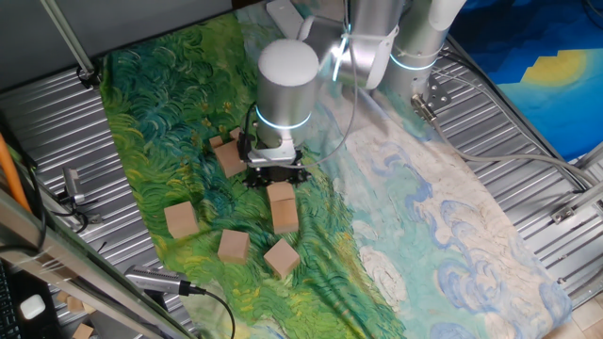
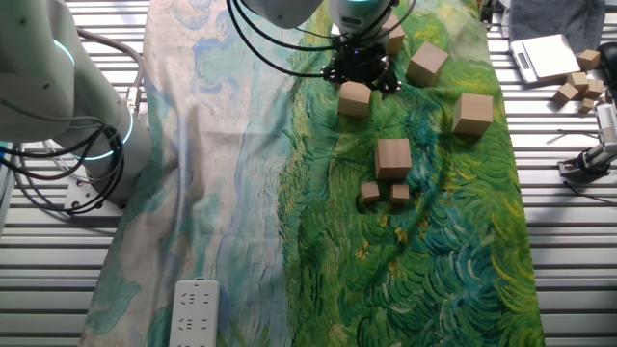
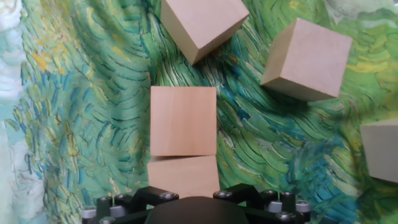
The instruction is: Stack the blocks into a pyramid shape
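We hold our end effector (image 1: 274, 176) low over the painted cloth (image 1: 396, 198) that covers the bench, pointing straight down, and its fingers are parted, though the hand view shows only the dark base of the tool, with no fingertip visible. Directly beneath it sits one wooden block (image 3: 182, 177), and just ahead of that, touching edge to edge, lies a second block (image 3: 183, 121); we judge these two are lined up as the start of the pyramid's bottom row, which is why they sit flush and square to each other. Farther ahead and rotated at odd angles rest two more blocks, one just beyond the pair (image 3: 204, 23) and one off to the side (image 3: 306, 59), with another cube (image 3: 380, 149) partly cut off at the frame edge; they look like loose stock not yet brought in. The other fixed view also shows two much smaller cubes (image 2: 385, 193) on the cloth, well apart from the tool.
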`<act>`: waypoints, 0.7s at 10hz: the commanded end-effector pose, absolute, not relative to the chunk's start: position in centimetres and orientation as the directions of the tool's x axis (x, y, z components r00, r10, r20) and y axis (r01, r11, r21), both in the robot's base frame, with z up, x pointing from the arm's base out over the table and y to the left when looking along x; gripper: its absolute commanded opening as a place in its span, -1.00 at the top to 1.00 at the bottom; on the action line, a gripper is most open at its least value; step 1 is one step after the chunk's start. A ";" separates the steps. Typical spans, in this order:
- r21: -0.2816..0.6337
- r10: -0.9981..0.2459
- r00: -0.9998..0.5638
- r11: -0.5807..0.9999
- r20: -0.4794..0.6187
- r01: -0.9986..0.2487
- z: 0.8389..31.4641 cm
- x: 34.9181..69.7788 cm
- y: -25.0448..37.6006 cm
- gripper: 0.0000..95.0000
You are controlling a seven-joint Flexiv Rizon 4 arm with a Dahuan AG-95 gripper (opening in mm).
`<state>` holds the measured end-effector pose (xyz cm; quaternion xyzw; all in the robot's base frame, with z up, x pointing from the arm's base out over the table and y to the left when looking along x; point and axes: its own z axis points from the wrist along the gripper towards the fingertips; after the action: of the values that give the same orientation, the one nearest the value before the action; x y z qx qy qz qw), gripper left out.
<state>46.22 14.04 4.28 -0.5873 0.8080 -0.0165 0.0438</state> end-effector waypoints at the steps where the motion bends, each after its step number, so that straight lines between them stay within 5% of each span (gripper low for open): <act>1: -0.084 -0.945 -0.321 0.325 -0.056 -0.942 4.1 46.1 14.0 -0.60; 2: -0.083 -0.938 -0.341 0.344 -0.058 -0.935 3.8 46.0 14.1 -0.60; 3: -0.081 -0.936 -0.348 0.352 -0.058 -0.932 3.5 45.9 14.2 -0.20; 4: -0.081 -0.933 -0.354 0.358 -0.058 -0.930 3.4 45.9 14.3 -0.20; 5: -0.082 -0.926 -0.373 0.376 -0.056 -0.923 3.4 45.8 14.4 0.20; 6: -0.083 -0.921 -0.387 0.390 -0.049 -0.917 3.3 45.8 14.5 1.00; 7: -0.082 -0.922 -0.384 0.386 -0.045 -0.919 3.3 45.8 14.5 1.00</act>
<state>45.77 14.56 3.35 -0.5515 0.8328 -0.0240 0.0408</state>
